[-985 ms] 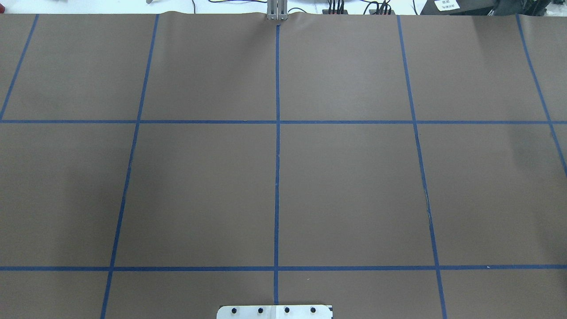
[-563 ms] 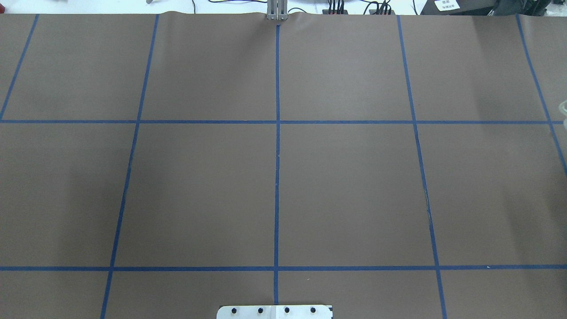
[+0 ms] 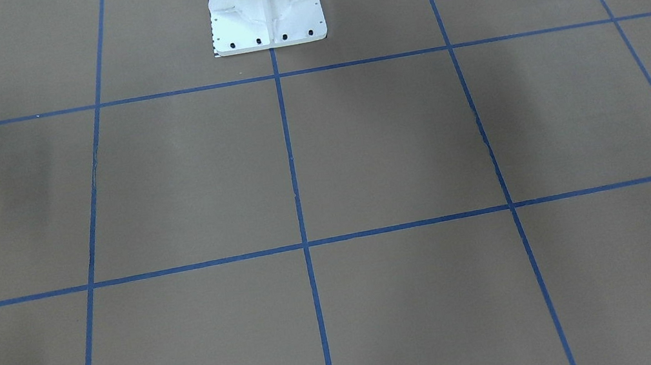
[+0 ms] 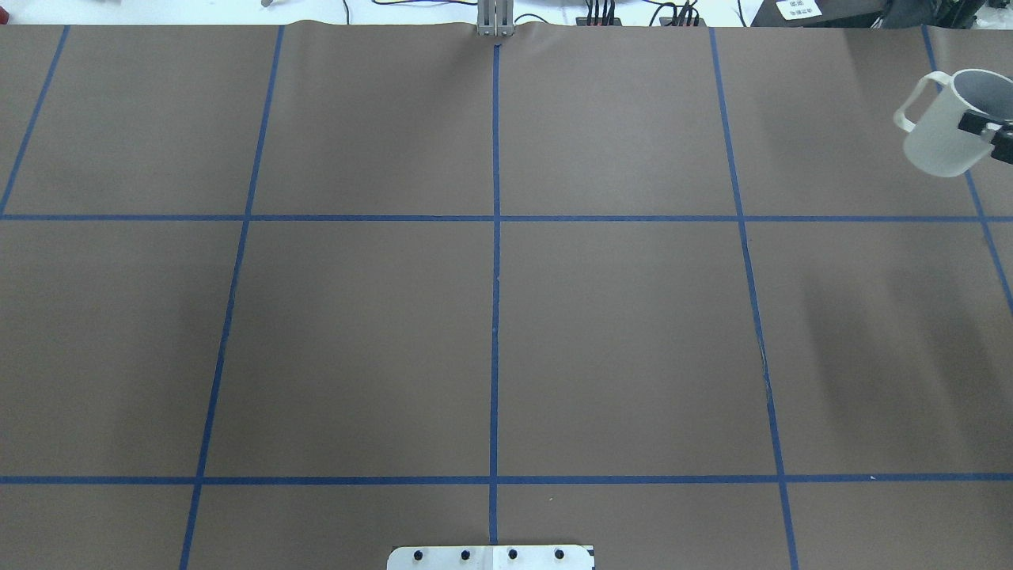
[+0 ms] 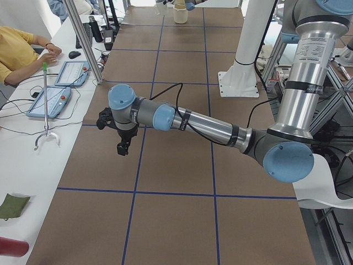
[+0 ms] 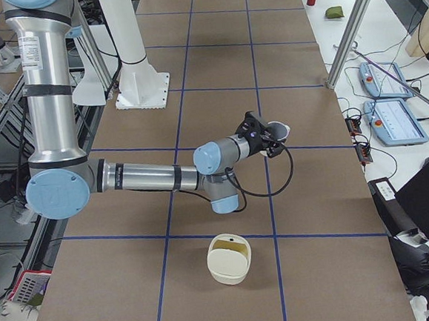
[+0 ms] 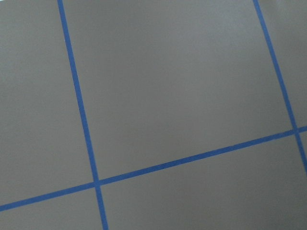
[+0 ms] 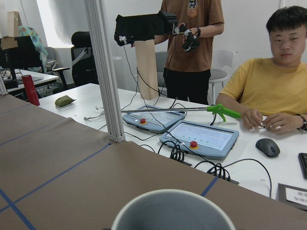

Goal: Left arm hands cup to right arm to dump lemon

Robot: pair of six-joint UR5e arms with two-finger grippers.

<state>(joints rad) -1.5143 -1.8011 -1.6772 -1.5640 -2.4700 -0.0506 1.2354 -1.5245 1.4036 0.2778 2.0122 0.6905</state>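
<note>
Movement came in from the right. A second earlier the overhead view had shown only the bare brown counter [image 4: 617, 340] and its blue tape grid, then a pale sliver at the 3 o'clock edge. Now the cup [image 4: 942, 131] hung above the 2 o'clock corner, mouth up, handle toward 9 o'clock. The right gripper [image 4: 984, 127] had it, fingers clamped on the wall by the rim. Its wrist camera caught only the grey rim, so I could not tell whether the lemon was inside, and no view showed it. The left gripper [image 5: 122, 144] hung over the other end of the counter, well apart from the cup. Its fingers were apart. I judged the hand-over and the dump still to come, perhaps into the cream bowl [image 6: 229, 258] sitting at 6 o'clock of the cup in the right-side view.
</note>
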